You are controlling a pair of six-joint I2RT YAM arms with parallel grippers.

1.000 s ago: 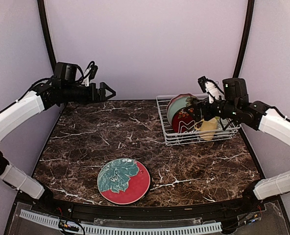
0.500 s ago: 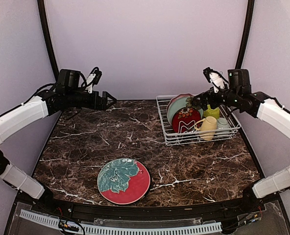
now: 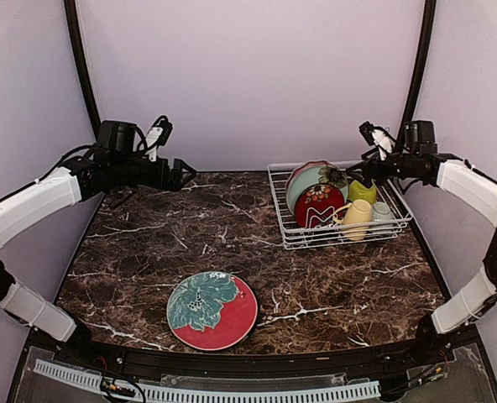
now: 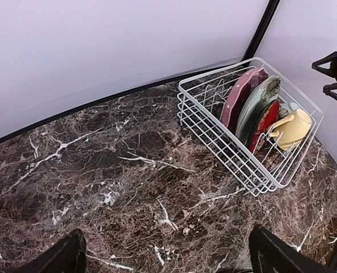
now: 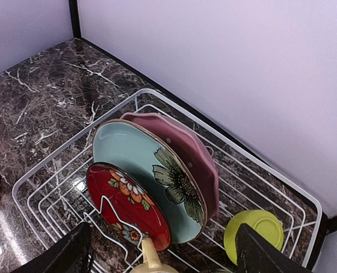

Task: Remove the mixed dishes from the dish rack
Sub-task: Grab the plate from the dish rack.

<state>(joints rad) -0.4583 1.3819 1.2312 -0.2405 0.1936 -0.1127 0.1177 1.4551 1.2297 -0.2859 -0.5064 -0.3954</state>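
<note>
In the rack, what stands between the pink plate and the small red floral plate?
The pale teal plate, upright; the right wrist view shows it clearly.

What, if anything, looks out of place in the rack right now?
Nothing stands out. The plates stand on edge in the rack, the mug rests tilted beside them, and the green bowl sits in a corner. No breakage or spills visible.

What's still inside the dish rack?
Three upright plates: pink scalloped plate, teal flower plate, red floral plate; plus yellow mug, lime bowl, pale cup. Anything between the plates is hidden.
</note>
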